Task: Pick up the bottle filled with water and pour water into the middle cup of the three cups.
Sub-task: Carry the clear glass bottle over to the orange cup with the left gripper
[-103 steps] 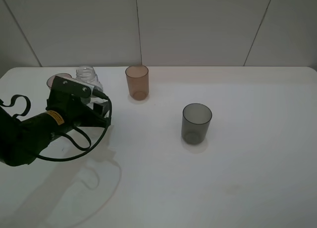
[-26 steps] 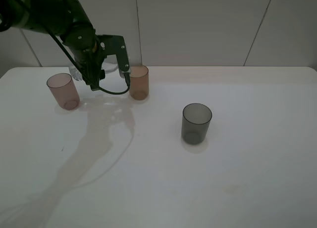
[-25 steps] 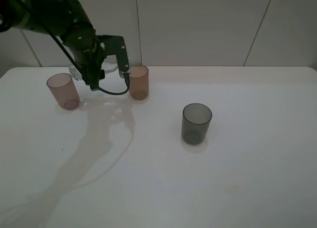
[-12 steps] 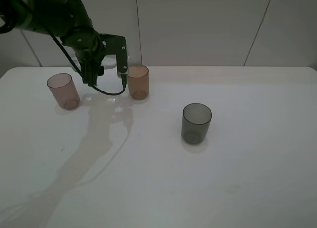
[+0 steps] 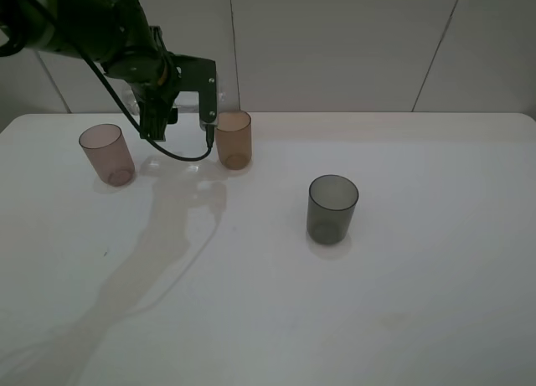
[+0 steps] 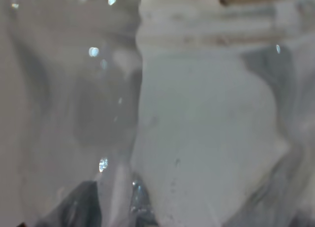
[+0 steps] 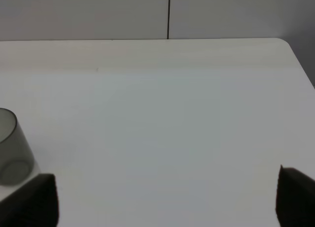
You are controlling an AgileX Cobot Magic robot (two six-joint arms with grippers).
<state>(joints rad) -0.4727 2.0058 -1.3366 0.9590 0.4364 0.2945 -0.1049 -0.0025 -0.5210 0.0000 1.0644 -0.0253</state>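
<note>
table [image 5: 402, 302]: white and matt; the arm's shadow lies across its left half.
left arm [image 5: 92, 26]: dark, enters from the far left and is held up over the far-left part of the table.
left gripper [image 5: 184, 101]: clenched on the bottle [image 6: 197, 128], raised off the table between the pinkish-mauve cup [image 5: 107, 153] and the middle cup [image 5: 234, 139], close to the latter's rim.
right gripper [image 7: 167, 197]: jaws released, fingers wide apart with nothing between them; it hangs over bare table to the right of the grey cup [image 5: 332, 208].
grey cup: upright, nearest of the three, well apart from the others.
middle cup: amber, upright at the far side of the table.
pinkish-mauve cup: upright at the far left.
bottle: clear plastic, fills the left wrist view, with a strip of amber showing past its threaded neck; largely hidden by the gripper from above, so its tilt cannot be told.
</note>
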